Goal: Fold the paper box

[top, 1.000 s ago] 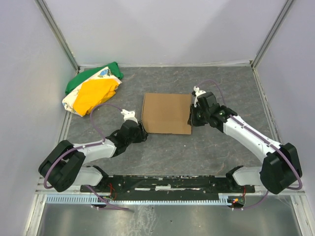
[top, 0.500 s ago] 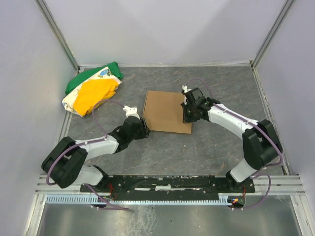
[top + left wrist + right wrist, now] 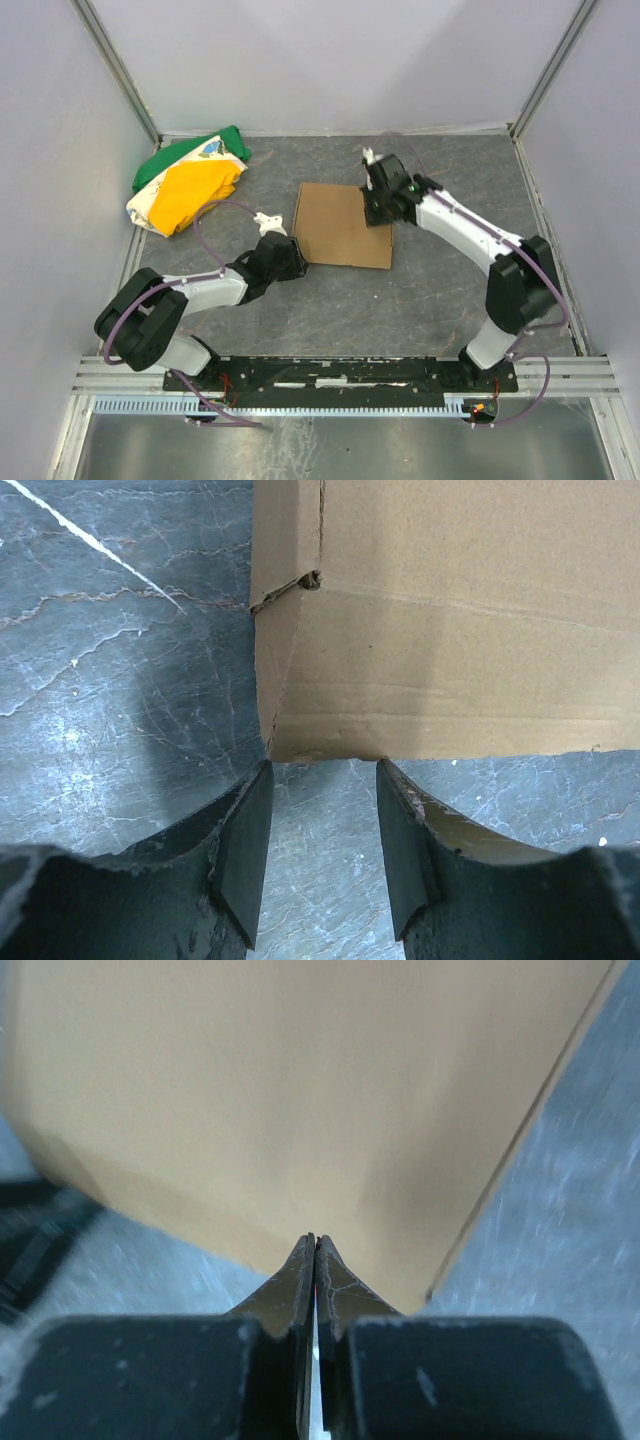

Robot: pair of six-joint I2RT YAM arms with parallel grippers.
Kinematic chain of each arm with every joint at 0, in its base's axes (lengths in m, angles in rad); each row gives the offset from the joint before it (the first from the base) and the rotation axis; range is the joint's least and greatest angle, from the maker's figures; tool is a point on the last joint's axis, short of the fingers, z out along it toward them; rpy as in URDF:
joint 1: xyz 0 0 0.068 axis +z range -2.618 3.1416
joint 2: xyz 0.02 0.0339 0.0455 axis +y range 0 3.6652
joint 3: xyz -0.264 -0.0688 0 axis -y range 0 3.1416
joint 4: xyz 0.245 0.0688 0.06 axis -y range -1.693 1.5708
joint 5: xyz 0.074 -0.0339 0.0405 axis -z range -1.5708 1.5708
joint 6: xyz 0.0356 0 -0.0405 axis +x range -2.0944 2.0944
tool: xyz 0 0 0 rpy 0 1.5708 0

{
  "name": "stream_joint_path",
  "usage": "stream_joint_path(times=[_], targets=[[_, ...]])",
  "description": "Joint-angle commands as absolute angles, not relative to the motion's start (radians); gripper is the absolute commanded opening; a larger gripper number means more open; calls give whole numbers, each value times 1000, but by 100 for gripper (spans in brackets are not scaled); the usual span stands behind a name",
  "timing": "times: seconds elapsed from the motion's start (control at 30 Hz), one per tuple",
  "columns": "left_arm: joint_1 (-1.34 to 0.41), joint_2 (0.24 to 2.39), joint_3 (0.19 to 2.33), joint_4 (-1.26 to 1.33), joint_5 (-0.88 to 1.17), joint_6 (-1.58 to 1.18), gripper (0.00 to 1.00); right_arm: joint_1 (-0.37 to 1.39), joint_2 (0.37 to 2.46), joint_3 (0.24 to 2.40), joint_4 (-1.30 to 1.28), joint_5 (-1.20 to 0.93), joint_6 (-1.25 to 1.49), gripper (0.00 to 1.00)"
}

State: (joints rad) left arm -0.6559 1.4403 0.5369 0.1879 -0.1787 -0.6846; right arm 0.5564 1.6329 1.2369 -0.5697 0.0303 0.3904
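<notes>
The paper box lies flat in the middle of the table, a compact brown cardboard rectangle. My left gripper is open and empty, low at the box's near-left corner. In the left wrist view its fingertips just reach the edge of the box, one on each side of that corner. My right gripper is shut and sits over the box's far-right part. In the right wrist view its closed tips point down at the cardboard, with nothing seen between them.
A green, yellow and white cloth bundle lies at the far left of the table. Pale enclosure walls stand on the left, back and right. The arms' base rail runs along the near edge.
My right gripper has moved left and farther back, from the box's right edge onto its far-right part. My left gripper has edged right to the box's near-left corner. The box has shifted slightly.
</notes>
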Motion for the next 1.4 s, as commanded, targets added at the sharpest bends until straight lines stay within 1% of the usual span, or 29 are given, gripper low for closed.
stream_joint_path(times=[0.0, 0.1, 0.23, 0.3, 0.33, 0.47, 0.63, 0.7, 0.9, 1.03, 1.17, 1.33, 1.37], targets=[[-652, 1432, 566, 196, -182, -724, 53, 534, 1805, 1634, -664, 118, 349, 6], [-652, 1427, 567, 198, -165, -725, 53, 501, 2037, 1984, -809, 126, 335, 8], [-652, 1429, 574, 210, -169, -724, 54, 455, 2342, 2380, -930, 37, 337, 9], [-652, 1438, 578, 219, -175, -724, 54, 448, 2427, 2492, -960, 19, 326, 9], [-652, 1444, 581, 226, -174, -722, 54, 445, 2445, 2509, -952, 23, 322, 9], [-652, 1473, 597, 245, -156, -719, 55, 431, 2453, 2470, -866, 29, 322, 10], [-652, 1511, 619, 250, -149, -726, 57, 406, 2533, 2566, -911, -23, 318, 10], [-652, 1520, 623, 241, -162, -741, 59, 401, 2547, 2570, -925, -62, 308, 11], [-652, 1555, 638, 246, -162, -771, 61, 401, 2539, 2483, -940, -100, 275, 12], [-652, 1595, 667, 233, -141, -783, 62, 399, 2519, 2428, -922, -43, 269, 11], [-652, 1622, 690, 217, -132, -783, 62, 392, 2532, 2434, -930, -39, 267, 11], [-652, 1649, 704, 222, -126, -782, 63, 391, 2537, 2419, -937, -99, 263, 11], [-652, 1679, 706, 278, -111, -812, 63, 391, 2514, 2325, -918, -189, 259, 11]])
